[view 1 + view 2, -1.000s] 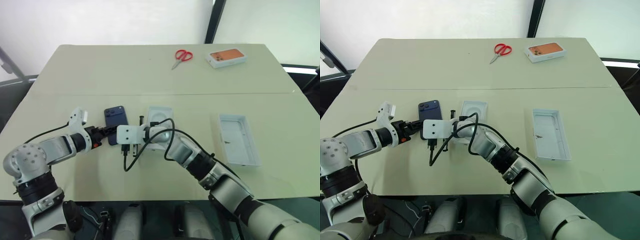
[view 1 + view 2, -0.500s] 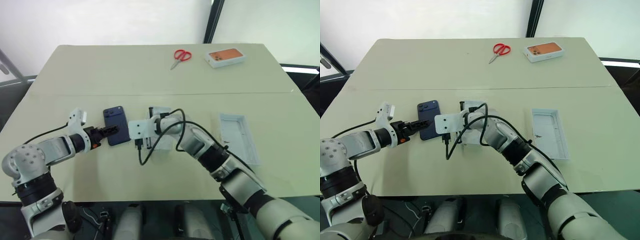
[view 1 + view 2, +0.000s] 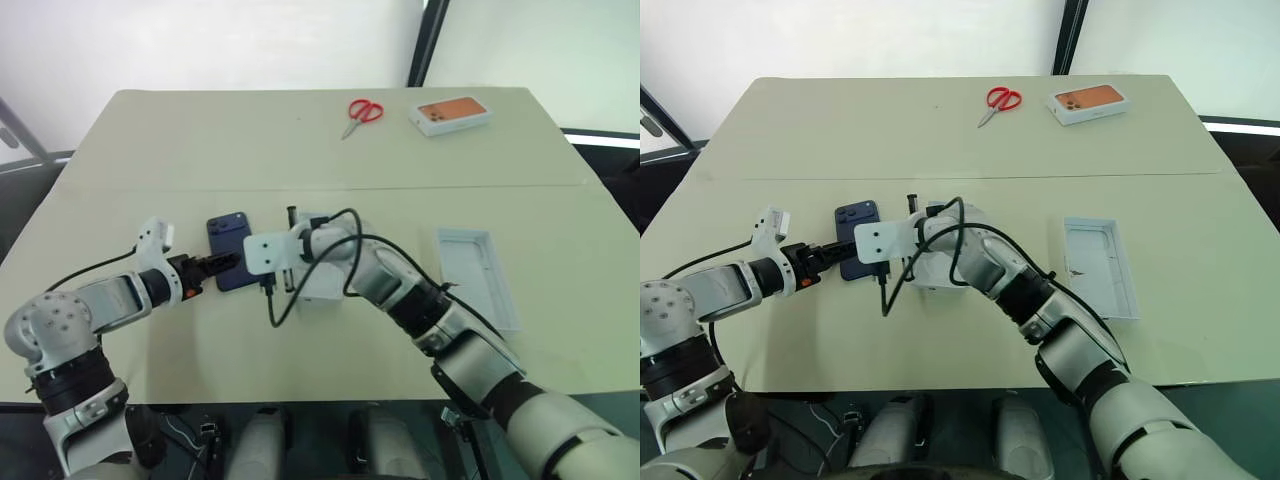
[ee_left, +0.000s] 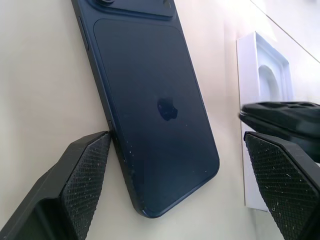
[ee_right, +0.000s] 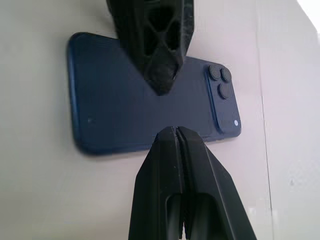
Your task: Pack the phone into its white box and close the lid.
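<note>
Going L to R: the left gripper (image 3: 222,263) sits at the near end of the phone (image 3: 232,262), jaws spread wide, nothing clamped yet. In the left wrist view one pad (image 4: 86,172) touches the phone's long edge while the other pad (image 4: 280,170) hangs well off to the far side, so the phone's width is between them. The phone lies flat on the table (image 3: 300,150), back up, long axis running roughly 6-to-12 o'clock with the camera cluster at the 12 o'clock end, so from the left gripper it's just to the right, toward 2 o'clock. Next over, the right gripper (image 3: 292,216) has its fingers pressed together, holding nothing, hovering just at the phone's 3 o'clock side, beside a white insert (image 3: 322,270) w/ an oval recess. Imo the left arm is nearer and already straddling it, so the pick is its job. Further right, at 3 o'clock and well apart, is a white tray (image 3: 478,277), prob the lid or box, can't tell which from here. Scissors (image 3: 361,113) and another box w/ an orange pic (image 3: 452,114) sit way back around 1 o'clock.
</note>
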Robot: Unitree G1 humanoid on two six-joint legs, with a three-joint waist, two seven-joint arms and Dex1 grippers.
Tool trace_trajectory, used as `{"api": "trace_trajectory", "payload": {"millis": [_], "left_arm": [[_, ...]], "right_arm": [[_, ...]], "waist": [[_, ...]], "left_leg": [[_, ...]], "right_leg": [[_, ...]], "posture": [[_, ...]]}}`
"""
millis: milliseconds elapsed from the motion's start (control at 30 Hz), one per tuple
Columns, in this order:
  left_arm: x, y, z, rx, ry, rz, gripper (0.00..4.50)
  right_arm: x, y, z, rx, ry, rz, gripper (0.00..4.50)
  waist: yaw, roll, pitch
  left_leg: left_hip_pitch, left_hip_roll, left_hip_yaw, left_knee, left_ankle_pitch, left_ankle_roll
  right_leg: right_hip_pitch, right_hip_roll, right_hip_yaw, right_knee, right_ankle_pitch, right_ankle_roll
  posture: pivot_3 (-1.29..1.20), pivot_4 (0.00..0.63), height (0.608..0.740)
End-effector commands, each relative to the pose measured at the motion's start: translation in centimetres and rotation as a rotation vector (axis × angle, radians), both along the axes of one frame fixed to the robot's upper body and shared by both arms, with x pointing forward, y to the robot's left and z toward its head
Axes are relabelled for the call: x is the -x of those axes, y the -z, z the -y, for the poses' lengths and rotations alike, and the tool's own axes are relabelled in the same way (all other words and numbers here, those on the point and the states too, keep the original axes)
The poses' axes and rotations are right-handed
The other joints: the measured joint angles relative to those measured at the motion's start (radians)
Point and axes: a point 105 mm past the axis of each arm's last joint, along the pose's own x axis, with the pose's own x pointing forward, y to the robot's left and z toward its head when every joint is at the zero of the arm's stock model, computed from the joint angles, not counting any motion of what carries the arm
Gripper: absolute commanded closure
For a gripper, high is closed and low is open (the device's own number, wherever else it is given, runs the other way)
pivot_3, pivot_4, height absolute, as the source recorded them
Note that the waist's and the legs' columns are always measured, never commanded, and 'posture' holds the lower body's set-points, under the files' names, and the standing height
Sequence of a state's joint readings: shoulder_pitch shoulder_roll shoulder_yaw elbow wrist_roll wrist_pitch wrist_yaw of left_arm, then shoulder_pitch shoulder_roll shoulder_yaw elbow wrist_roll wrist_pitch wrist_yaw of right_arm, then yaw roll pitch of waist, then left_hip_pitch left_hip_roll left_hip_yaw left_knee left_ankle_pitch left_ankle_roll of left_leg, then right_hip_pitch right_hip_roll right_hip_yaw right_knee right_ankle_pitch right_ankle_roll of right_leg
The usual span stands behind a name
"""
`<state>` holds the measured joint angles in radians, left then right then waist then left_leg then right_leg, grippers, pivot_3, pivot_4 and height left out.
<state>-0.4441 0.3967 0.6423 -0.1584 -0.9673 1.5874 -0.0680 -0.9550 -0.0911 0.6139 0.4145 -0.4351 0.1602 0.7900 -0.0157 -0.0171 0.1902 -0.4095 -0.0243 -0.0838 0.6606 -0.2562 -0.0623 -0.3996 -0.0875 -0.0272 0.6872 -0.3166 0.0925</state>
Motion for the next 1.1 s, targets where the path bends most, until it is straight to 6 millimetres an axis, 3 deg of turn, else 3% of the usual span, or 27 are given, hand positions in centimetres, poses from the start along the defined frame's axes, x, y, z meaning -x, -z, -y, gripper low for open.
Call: {"api": "trace_trajectory", "payload": {"millis": [33,433,933,1100], "left_arm": [[0.5,0.8,0.5,0.003,0.021,-0.038,0.0],[0.6,0.6,0.5,0.013,0.013,-0.022,0.0],[1.2,0.8,0.1,0.042,0.022,-0.025,0.0],[1.4,1.1,-0.5,0.038,0.02,-0.047,0.0]], "right_arm": [[-0.8,-0.6,-0.9,-0.01,0.008,0.038,4.44],[-1.0,0.8,-1.8,0.01,-0.018,0.048,4.44],[0.8,2.1,-2.6,0.021,-0.11,0.047,4.44],[0.2,1.1,-2.7,0.0,-0.08,0.097,4.44]], "waist": [[0.002,0.0,0.0],[-0.001,0.0,0.0],[-0.004,0.0,0.0],[-0.005,0.0,0.0]], "left_leg": [[0.0,0.0,0.0,0.0,0.0,0.0],[0.0,0.0,0.0,0.0,0.0,0.0],[0.0,0.0,0.0,0.0,0.0,0.0],[0.0,0.001,0.0,0.0,0.0,-0.001]], "right_leg": [[0.0,0.0,0.0,0.0,0.0,0.0],[0.0,0.0,0.0,0.0,0.0,0.0],[0.0,0.0,0.0,0.0,0.0,0.0],[-0.001,0.001,0.0,0.001,0.0,0.0]], "posture": [[0.0,0.15,0.698],[0.0,0.15,0.698],[0.0,0.15,0.698],[0.0,0.15,0.698]]}}
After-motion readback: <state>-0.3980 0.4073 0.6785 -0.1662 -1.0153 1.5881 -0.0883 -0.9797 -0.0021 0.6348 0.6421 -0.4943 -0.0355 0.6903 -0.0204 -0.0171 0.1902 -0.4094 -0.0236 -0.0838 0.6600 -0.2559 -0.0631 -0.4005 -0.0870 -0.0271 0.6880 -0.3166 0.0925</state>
